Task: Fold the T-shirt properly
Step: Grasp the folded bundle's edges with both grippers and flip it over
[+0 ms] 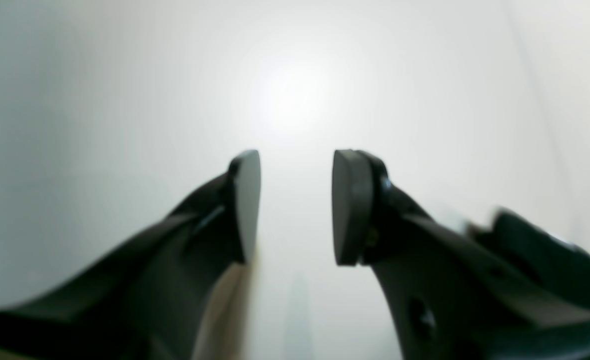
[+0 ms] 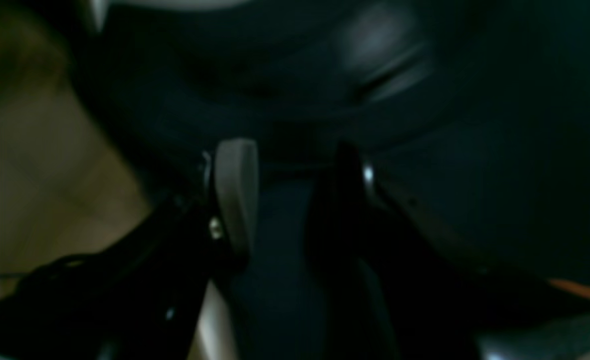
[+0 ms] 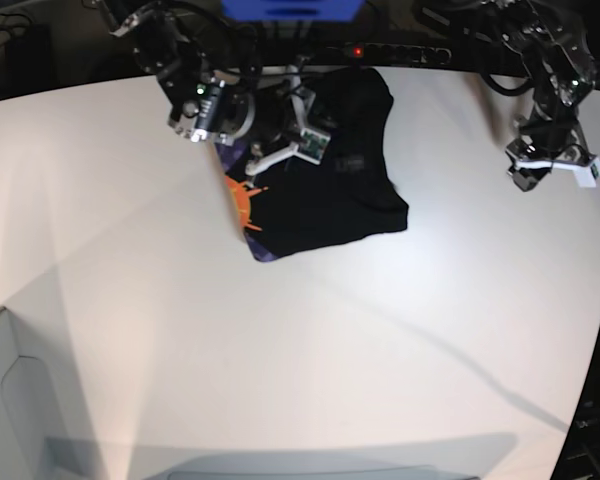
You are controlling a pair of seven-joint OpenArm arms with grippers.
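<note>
Large black cloth T-shirt (image 3: pixel 330 190) bunched near the far edge of the white worktop (image 3: pixel 280 350), about midway along that edge, nowhere near flat. Orange-and-purple print showing only along the fringe toward the base view's left; small white label not made out.

Right hand (image 3: pixel 280 140) directly over the garment's far-left part, at the far edge. In the right wrist view, fingers (image 2: pixel 235 190) spread, dark cloth filling the gap and the ground behind; whether a fold is actually gripped cannot be told from the blur.

Left hand (image 1: pixel 296 205) well apart from the shirt, out toward the worktop's right edge as the base view shows it. Pads spread, nothing between, only bare white surface below.

Shirt's long axis: roughly from the far edge down toward the near edge, slanting a little to the base view's right at the lower end. Collar and hem direction impossible to tell in the crumple.

Judged from this: right arm by far the nearer; shirt lies toward the base view's left from the left hand, across open worktop. Spreading flat likely needed before any fold.
</note>
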